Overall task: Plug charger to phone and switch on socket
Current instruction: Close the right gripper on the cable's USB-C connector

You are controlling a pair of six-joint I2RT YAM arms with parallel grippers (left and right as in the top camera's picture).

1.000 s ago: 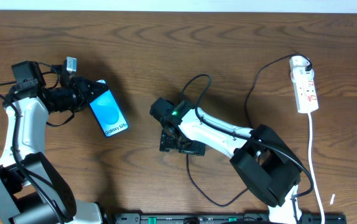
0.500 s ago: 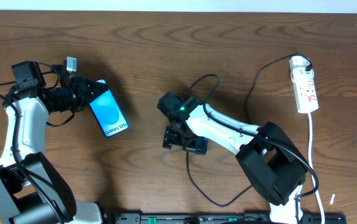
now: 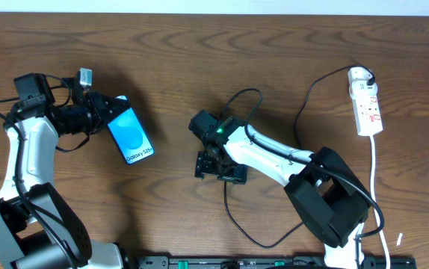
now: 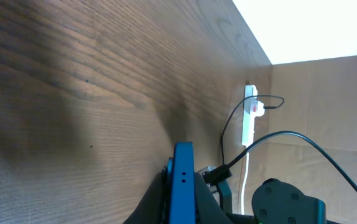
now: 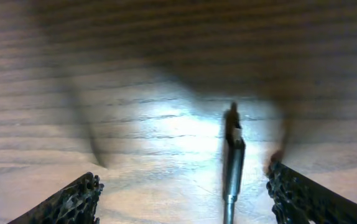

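- The left arm is reaching from the near-left corner of the tabletop toward the far edge, its forearm bending right.
- The left gripper [image 3: 108, 112] is pinching the phone [image 3: 131, 136] by one end. The blue screen is facing up and its free end is slanting toward the near edge.
- In the left wrist view the phone is showing edge-on between the clamped fingers.
- The right arm is stretching from the near-right corner to the middle of the tabletop, wrist pointing down.
- The right gripper [image 3: 218, 166] is hovering with its fingers [image 5: 73, 199] spread wide.
- The charger's plug tip [image 5: 231, 152] is lying on the wood between them, touching neither; this view is blurred.
- The charger [image 3: 299, 123] is looping around and under the right arm.
- The socket [image 3: 366, 104] is lying near the far-right corner, its white cord [image 3: 375, 187] trailing toward the near edge.
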